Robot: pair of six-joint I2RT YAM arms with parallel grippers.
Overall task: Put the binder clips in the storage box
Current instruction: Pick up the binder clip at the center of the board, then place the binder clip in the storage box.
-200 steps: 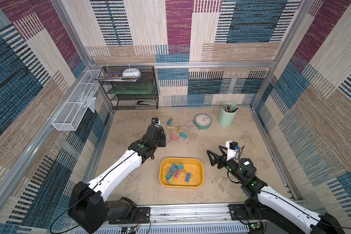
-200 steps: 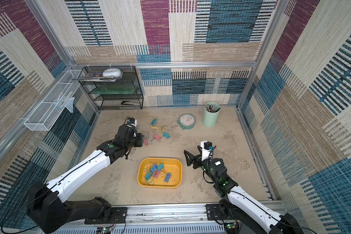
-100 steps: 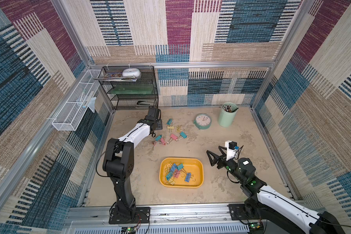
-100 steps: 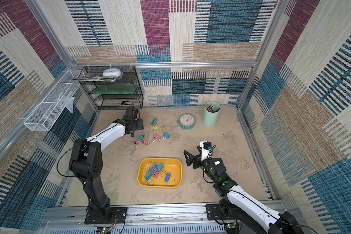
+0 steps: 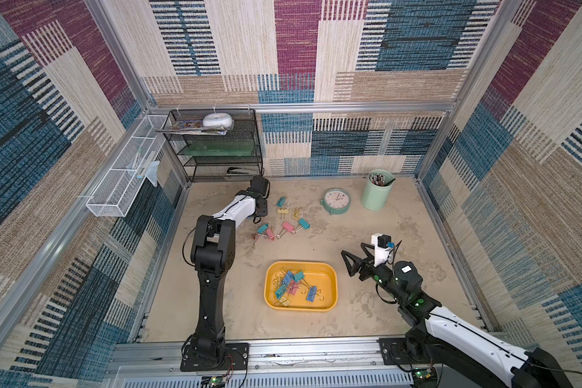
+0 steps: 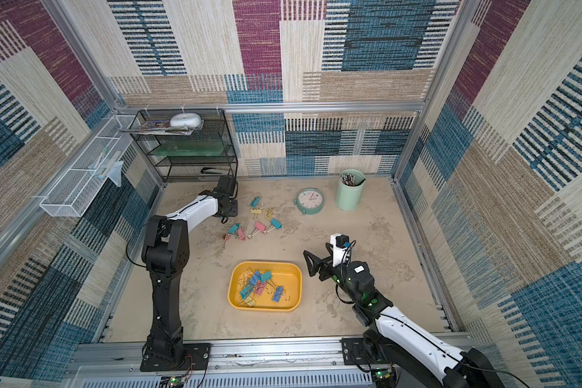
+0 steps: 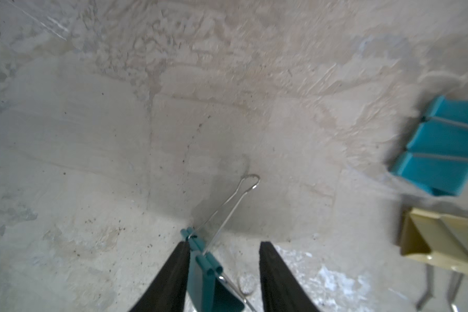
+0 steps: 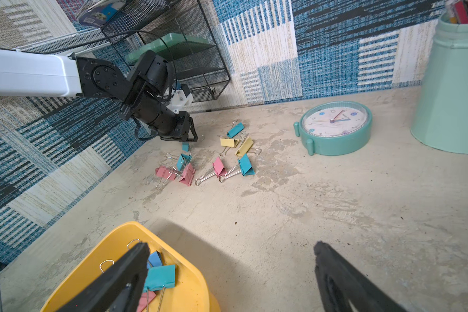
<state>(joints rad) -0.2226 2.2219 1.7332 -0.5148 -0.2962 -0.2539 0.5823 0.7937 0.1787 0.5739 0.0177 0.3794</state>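
The left claw (image 7: 224, 244), part-open with a teal clip (image 7: 203, 281) against one finger (image 7: 173, 275), grip unclear, hangs by the loose clips (image 5: 284, 218) at the desk's (image 5: 383, 235) back; the box (image 5: 331, 278) lies well apart toward the robot's end, just beside the wide-open right claw (image 8: 231, 244).

— How's the light?
— Bright and even from overhead in both top views, with faint shadows. The walls (image 5: 535, 134) bow at the edges (wide lens).
— And the wrist views?
— The left one is dimmer and smeared. The fingers are blurred, and a grey shadow lies on the tabletop (image 7: 92, 135) ahead of the left fingers (image 7: 170, 278). The right one is crisp farther off, though the right fingers (image 8: 114, 281) look soft and a broad shadow falls beside the box (image 8: 189, 286).
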